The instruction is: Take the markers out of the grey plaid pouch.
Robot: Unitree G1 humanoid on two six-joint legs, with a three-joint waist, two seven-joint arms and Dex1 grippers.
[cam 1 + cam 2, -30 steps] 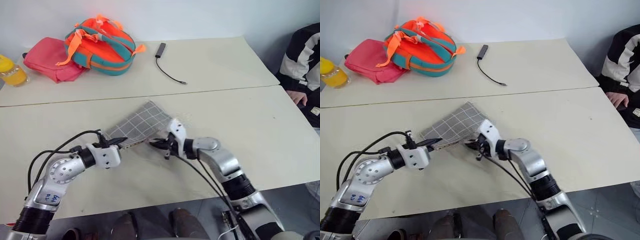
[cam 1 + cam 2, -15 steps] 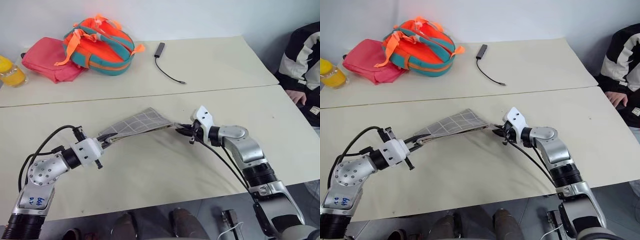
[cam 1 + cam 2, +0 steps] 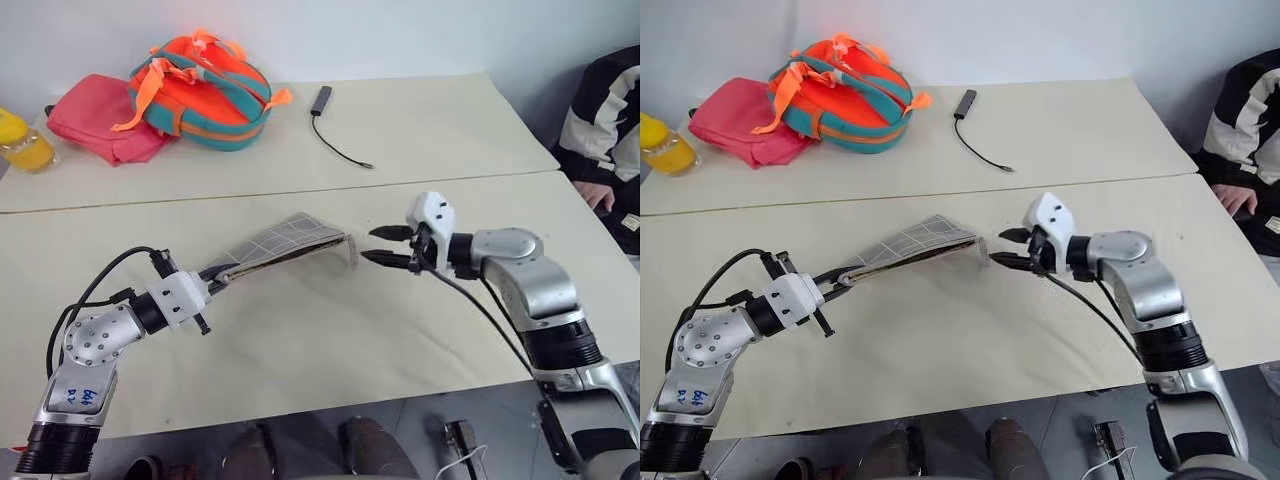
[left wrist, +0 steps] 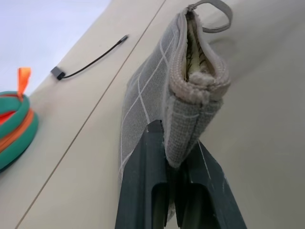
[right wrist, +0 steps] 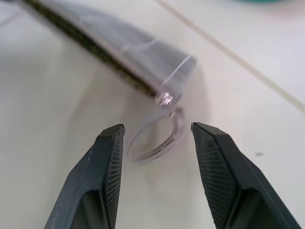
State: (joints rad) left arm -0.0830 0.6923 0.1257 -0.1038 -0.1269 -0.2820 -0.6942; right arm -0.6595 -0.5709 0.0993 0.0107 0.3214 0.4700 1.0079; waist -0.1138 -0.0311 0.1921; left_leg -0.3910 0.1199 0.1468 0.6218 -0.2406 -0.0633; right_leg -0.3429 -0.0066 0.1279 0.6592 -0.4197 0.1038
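The grey plaid pouch (image 3: 285,242) hangs stretched above the near table, its zip edge gaping a little and showing pale lining (image 4: 194,57). My left gripper (image 3: 213,281) is shut on the pouch's left end. My right gripper (image 3: 384,246) stands open just off the pouch's right end, apart from it. Between its fingers (image 5: 107,171) in the right wrist view dangles the pouch's ring pull (image 5: 155,140), free of them. The markers are hidden.
At the back left lie a pink bag (image 3: 100,118) and an orange-and-teal backpack (image 3: 200,90). A black cable with a grey plug (image 3: 330,125) lies on the far table. A yellow bottle (image 3: 22,140) stands at the left edge. A person's sleeve (image 3: 605,120) shows at the right.
My right gripper has opened, let go of the pouch's right end and moved up and to the right. The pouch has been pulled straight and lifted off the table.
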